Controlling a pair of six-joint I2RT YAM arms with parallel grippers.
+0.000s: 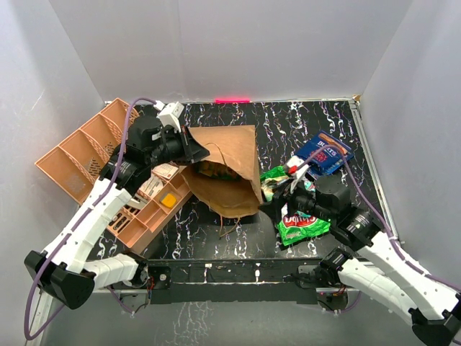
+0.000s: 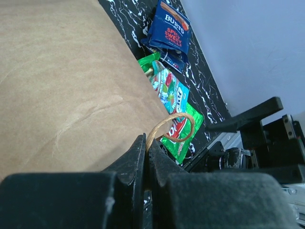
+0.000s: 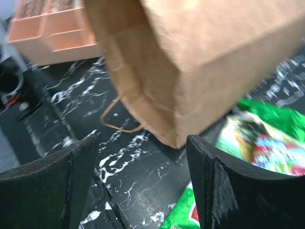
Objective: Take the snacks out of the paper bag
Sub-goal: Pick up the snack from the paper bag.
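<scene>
The brown paper bag (image 1: 229, 155) lies tilted at mid-table with its mouth lifted to the left. My left gripper (image 1: 189, 148) is shut on the bag's twisted handle (image 2: 177, 118), which comes out between its jaws (image 2: 147, 148). A packet shows inside the bag's mouth (image 1: 212, 170). A dark blue Burts packet (image 1: 328, 155), a multicoloured packet (image 1: 277, 180) and a bright green packet (image 1: 302, 225) lie on the table to the right. My right gripper (image 1: 277, 205) is open and empty, well above the table by the bag's corner (image 3: 205, 57), with the green packet (image 3: 183, 214) beside it.
The orange divided tray (image 1: 79, 155) with small items stands at the left, touching the bag's side. The bag's second handle (image 3: 116, 119) hangs onto the black marbled table (image 1: 194, 231). White walls close in the back and both sides.
</scene>
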